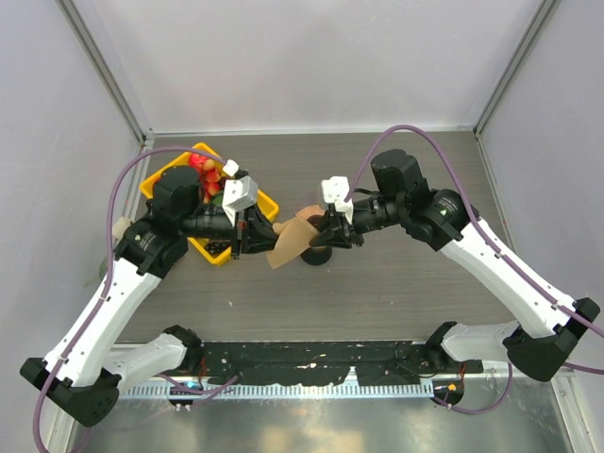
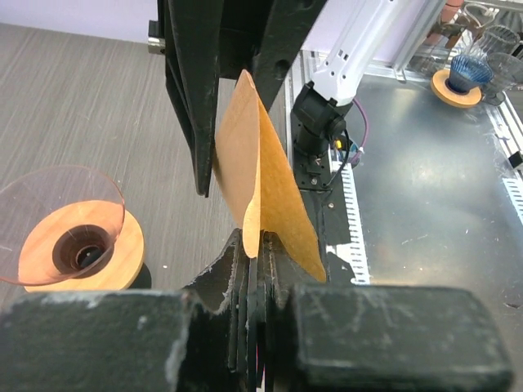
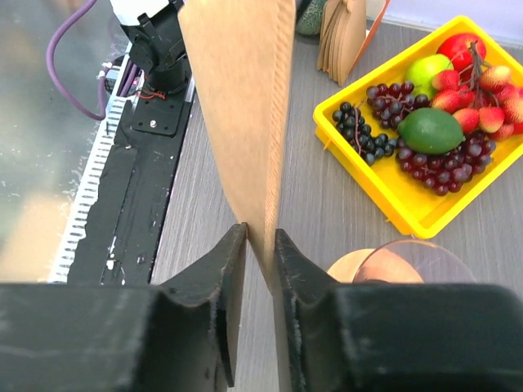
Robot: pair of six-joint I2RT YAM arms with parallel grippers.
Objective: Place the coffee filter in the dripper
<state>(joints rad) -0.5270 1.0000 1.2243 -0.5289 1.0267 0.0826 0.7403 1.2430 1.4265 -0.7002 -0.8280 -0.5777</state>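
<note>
The coffee filter (image 1: 288,243) is a tan paper cone held in the air between both grippers at the table's middle. My left gripper (image 1: 263,231) is shut on one edge of it; in the left wrist view the filter (image 2: 265,175) rises from the fingertips (image 2: 237,261). My right gripper (image 1: 322,230) is closing on the opposite edge, the filter (image 3: 245,98) standing between its jaws. The dripper (image 1: 318,256) stands on the table just below the right gripper, largely hidden. Its clear cone and wood collar show in the left wrist view (image 2: 78,241) and the right wrist view (image 3: 384,263).
A yellow fruit tray (image 1: 215,253) sits behind the left arm and also shows in the right wrist view (image 3: 384,192). A thick bundle of tan filters (image 3: 347,37) stands beyond it. The black base rail (image 1: 311,359) runs along the near edge. Glassware (image 2: 466,69) sits off the table.
</note>
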